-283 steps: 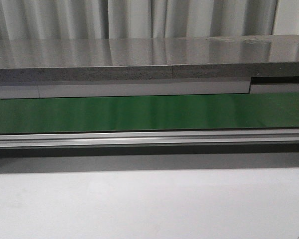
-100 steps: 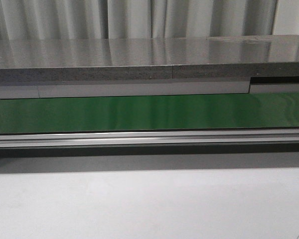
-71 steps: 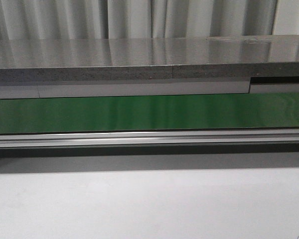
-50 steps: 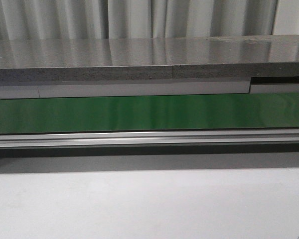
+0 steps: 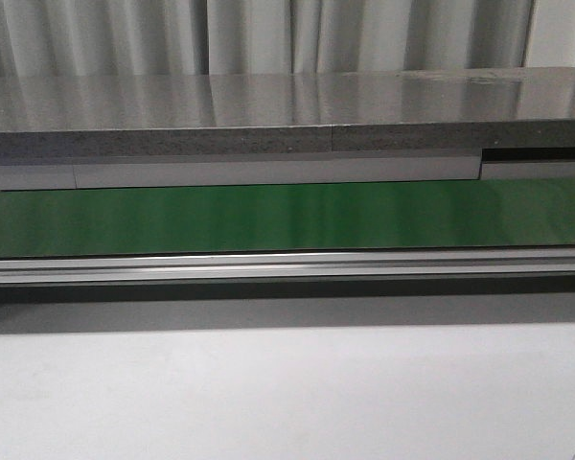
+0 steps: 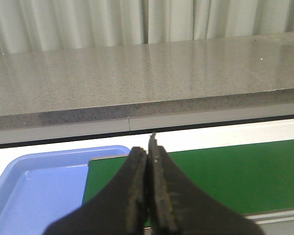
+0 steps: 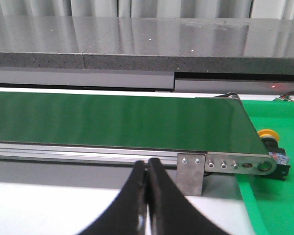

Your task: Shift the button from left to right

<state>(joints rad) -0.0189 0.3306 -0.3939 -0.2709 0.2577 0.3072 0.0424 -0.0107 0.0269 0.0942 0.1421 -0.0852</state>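
Note:
The button [image 7: 271, 144], with its yellow cap and black body, lies on the green tray [image 7: 277, 208] just past the right end of the green conveyor belt [image 7: 112, 122]. Only the right wrist view shows it. My right gripper [image 7: 147, 164] is shut and empty, low over the white table in front of the belt rail and well to the left of the button. In the left wrist view, my left gripper [image 6: 147, 150] is also shut and empty, near the left end of the belt [image 6: 210, 171]. The front view shows the belt [image 5: 287, 217] but no gripper and no button.
A blue tray [image 6: 34, 188] sits at the belt's left end. A metal rail [image 5: 287, 264] and end bracket [image 7: 191, 172] run along the belt's front. A grey stone counter [image 5: 268, 115] stands behind it, and the white table [image 5: 287, 393] lies in front.

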